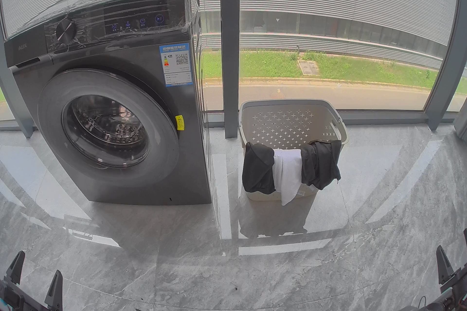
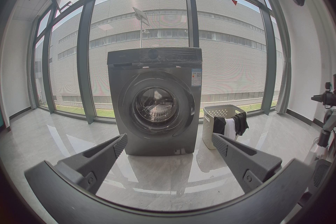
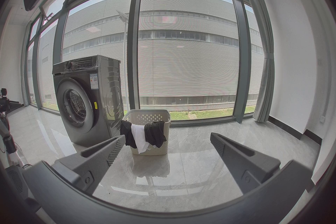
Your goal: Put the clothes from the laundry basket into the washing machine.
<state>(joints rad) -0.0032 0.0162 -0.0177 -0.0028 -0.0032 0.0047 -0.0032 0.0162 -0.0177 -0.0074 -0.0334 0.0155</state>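
A dark grey front-loading washing machine (image 1: 112, 98) (image 2: 155, 102) (image 3: 87, 98) stands on the floor at the left, its round door shut. To its right sits a beige laundry basket (image 1: 290, 122) (image 2: 219, 112) (image 3: 148, 118). Two black garments (image 1: 258, 168) (image 1: 320, 162) and a white one (image 1: 287, 173) hang over the basket's near rim. My left gripper (image 1: 34, 275) (image 2: 168, 140) is open at the lower left, well short of the machine. My right gripper (image 3: 166, 140) is open too, held low at the right, far from the basket, with one fingertip (image 1: 442, 264) showing.
The floor (image 1: 233, 258) is glossy grey marble with wide free room between me and both objects. Behind them runs a floor-to-ceiling window wall with a dark pillar (image 1: 229, 35) between machine and basket. A curtain (image 3: 267, 88) hangs at the far right corner.
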